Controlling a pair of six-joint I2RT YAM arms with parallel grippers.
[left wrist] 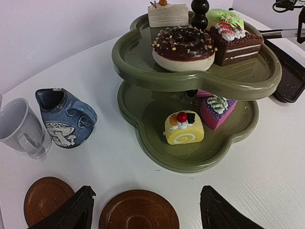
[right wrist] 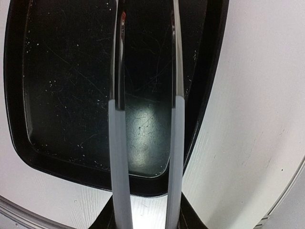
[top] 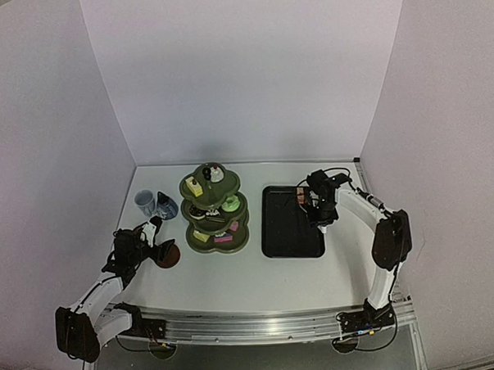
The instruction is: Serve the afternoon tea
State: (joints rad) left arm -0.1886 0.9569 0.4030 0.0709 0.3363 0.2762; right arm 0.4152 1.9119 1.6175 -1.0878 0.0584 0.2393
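The coming move looks to be the right arm's. The left gripper (left wrist: 147, 190) hangs low over the white table (left wrist: 267, 181), jaws wide apart and holding nothing. A flat round brown saucer (left wrist: 138, 212) lies directly below and between its fingers (left wrist: 71, 210), nearly touching the left one and clear of the right. Being round, the saucer has no long axis, so I judge that a grip would have to come down on its rim.

In the left wrist view, the pale cup (left wrist: 19, 126) and the small dark-blue pot (left wrist: 64, 117) stand just beside each other at 10 o'clock from that saucer. The olive-green 3-tier stand (left wrist: 190, 81) is at 1 o'clock. The left arm is plainly nearer to all of these.

The right gripper (right wrist: 145, 214) is well apart, over the black rectangular tray (right wrist: 57, 95) at 3 o'clock from the stand in the top view. It is closed on the handle end of thin white tongs (right wrist: 116, 157), whose 2 arms stand apart. The tips run out of view, so I cannot tell whether they carry anything.

Counts:
- Saucers: 2, with the second (left wrist: 45, 198) at 9 o'clock from the first.
- Cup: 1.
- Pot: 1.
- Stand: 1.
- Tray: 1, bare where visible.
- Tongs: 1 pair.
- Small cakes (left wrist: 183, 128): 7 on the 2 lower tiers. The top tier holds at least 2 more, too small to count surely.
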